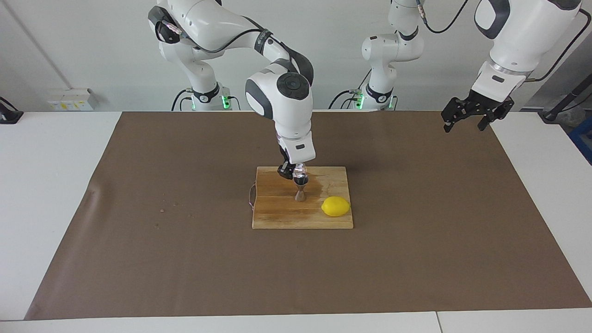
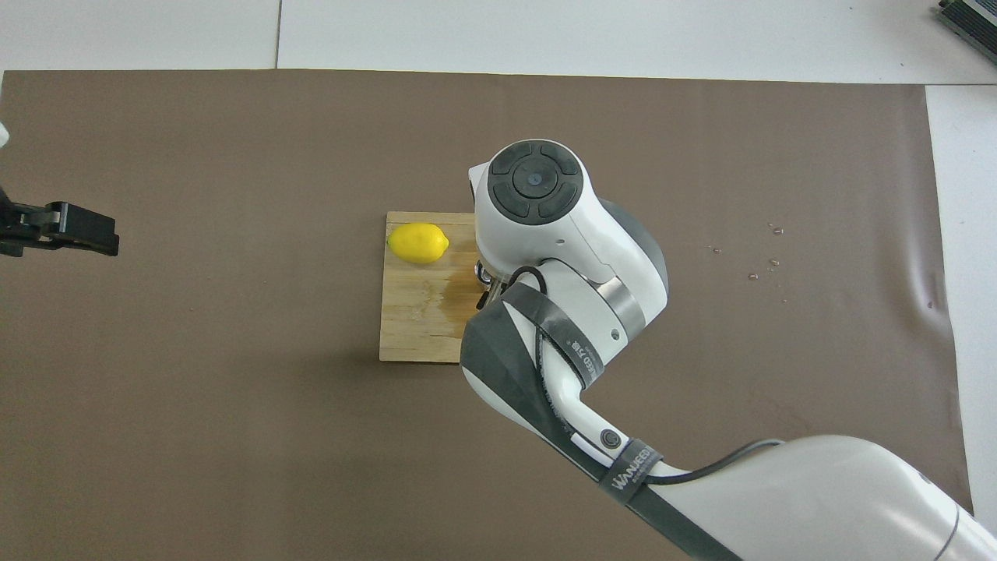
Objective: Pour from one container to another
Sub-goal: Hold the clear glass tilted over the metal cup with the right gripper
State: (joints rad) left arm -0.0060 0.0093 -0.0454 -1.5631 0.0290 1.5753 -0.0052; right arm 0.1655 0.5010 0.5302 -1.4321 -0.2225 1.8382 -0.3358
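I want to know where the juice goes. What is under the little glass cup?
The steel jigger stands right under the glass cup, on the wooden board. The right hand holds the cup. Whether anything is inside the jigger cannot be seen.
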